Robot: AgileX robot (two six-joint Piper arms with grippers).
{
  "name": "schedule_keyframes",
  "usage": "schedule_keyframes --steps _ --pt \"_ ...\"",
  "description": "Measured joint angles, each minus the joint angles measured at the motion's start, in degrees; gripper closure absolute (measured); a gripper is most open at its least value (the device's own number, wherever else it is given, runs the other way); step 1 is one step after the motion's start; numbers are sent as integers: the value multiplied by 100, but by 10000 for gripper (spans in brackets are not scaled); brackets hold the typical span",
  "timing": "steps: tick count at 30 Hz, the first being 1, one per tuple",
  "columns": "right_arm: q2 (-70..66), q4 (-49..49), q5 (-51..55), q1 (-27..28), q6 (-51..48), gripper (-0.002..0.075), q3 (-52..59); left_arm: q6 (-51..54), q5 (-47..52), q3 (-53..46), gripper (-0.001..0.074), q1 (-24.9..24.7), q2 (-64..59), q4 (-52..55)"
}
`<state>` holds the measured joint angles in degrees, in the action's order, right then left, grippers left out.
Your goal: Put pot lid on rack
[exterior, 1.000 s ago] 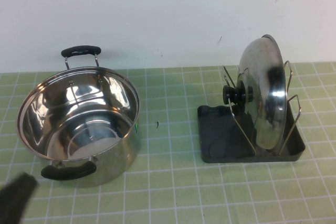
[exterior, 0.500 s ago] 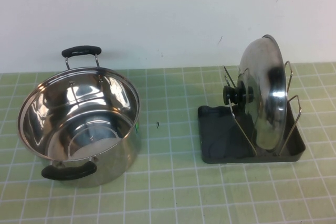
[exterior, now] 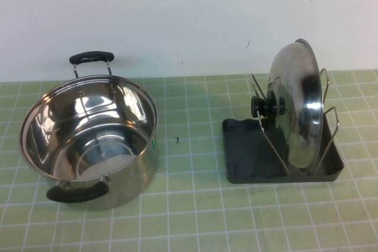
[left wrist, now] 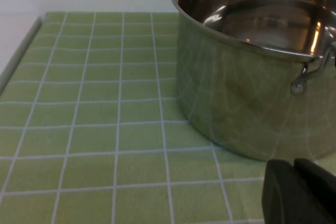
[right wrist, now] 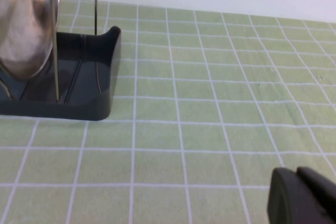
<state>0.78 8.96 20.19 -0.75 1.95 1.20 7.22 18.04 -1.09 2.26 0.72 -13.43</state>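
Note:
The shiny steel pot lid (exterior: 297,107) stands on edge between the wire loops of the dark grey rack (exterior: 251,149) at the right of the table, its black knob (exterior: 266,105) facing left. The lid's rim (right wrist: 26,30) and the rack's corner (right wrist: 84,90) also show in the right wrist view. My left gripper (left wrist: 299,192) is shut and empty, low over the mat just in front of the pot. My right gripper (right wrist: 302,198) is shut and empty, low over the mat to the right of the rack. Neither gripper shows in the high view.
An open steel pot (exterior: 88,137) with two black handles stands at the left and fills part of the left wrist view (left wrist: 252,66). A green tiled mat (exterior: 189,205) covers the table. A white wall runs along the back. The mat's left edge (left wrist: 18,56) is near.
One second ago a dark part of my left arm showed at the high view's lower left corner. It has drawn back out of that view. Lid, rack and pot have not moved.

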Motion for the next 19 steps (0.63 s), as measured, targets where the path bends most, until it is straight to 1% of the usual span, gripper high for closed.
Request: schedule_keyframes --steps 5,9,15,19 --pt "0 0 0 0 0 727 0 52 11 0 736 -5 3 0" --pt "0 0 0 0 0 727 0 -34 11 0 736 -202 3 90" --pt "0 0 0 0 0 727 0 -937 -27 0 736 -607 3 1076" --pt "0 0 0 0 0 727 0 -1038 -38 0 736 -620 3 1270"
